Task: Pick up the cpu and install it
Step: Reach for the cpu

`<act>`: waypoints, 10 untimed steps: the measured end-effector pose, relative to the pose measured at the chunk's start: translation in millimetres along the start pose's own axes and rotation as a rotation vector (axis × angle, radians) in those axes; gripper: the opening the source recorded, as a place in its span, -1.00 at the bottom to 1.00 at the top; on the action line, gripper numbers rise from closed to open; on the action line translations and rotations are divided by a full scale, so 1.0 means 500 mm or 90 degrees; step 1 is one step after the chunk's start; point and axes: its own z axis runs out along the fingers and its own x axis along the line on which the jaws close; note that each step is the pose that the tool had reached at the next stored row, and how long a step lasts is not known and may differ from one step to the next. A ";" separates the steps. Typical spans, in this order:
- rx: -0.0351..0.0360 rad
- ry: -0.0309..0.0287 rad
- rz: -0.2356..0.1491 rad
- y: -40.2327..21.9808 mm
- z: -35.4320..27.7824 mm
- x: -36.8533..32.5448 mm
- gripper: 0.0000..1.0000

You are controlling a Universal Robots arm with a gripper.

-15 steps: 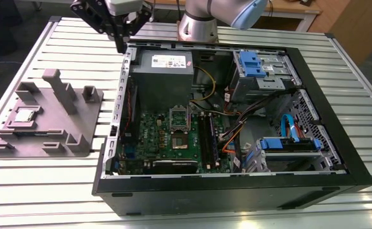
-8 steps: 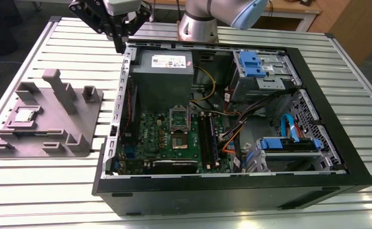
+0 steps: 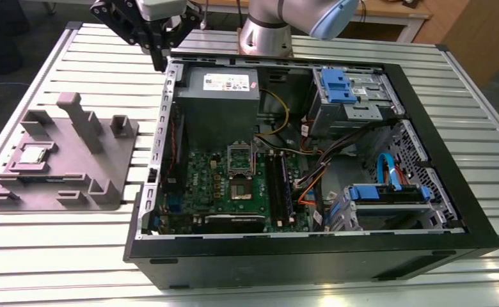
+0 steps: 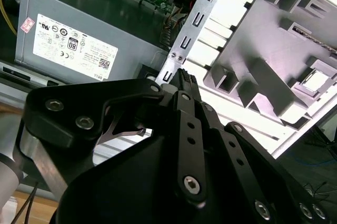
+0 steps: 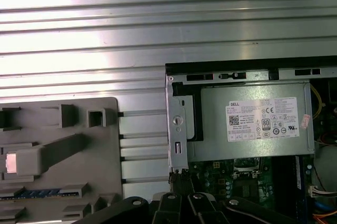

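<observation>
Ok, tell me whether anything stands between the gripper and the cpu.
Nothing covers the cpu in its fixture. The gripper hangs at a corner of the computer case; the fixture's tall posts stand roughly between them, so a low approach might hit them.

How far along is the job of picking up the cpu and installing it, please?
Nothing looks done yet: the small silvery square cpu lies on the grey plastic fixture plate, outside the open black computer case. In hand: nothing; the black gripper hangs shut and empty over the case's corner, near the grey power supply box. Both pick-up and installation remain.
</observation>
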 end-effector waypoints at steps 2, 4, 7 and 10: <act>0.0000 0.0000 0.000 0.000 0.000 0.001 -0.80; -0.0001 0.0000 0.000 0.000 0.000 0.002 -0.80; 0.0000 0.0000 0.000 0.000 0.000 0.003 -0.80; 0.0000 0.0000 0.000 0.000 0.000 0.005 -0.80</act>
